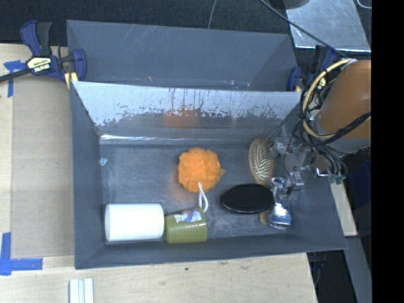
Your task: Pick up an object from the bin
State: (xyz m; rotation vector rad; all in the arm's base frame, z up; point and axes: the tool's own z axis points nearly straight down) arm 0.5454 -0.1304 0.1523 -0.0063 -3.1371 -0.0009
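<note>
My gripper [278, 214] hangs low at the right end of the bin floor, its metal tip close to the floor. Just left of it lies a flat black oval disc [246, 199], almost touching the tip. Behind the gripper, a tan woven oval brush [260, 160] leans against the right wall. Nothing shows between the gripper's tips.
An orange mesh bath puff [199, 168] with a white cord sits mid-floor. Along the front wall lies a white cylinder [134, 222] joined end to end with an olive-green tube [186, 227]. The back-left part of the floor is bare. The arm with cables enters over the right rim.
</note>
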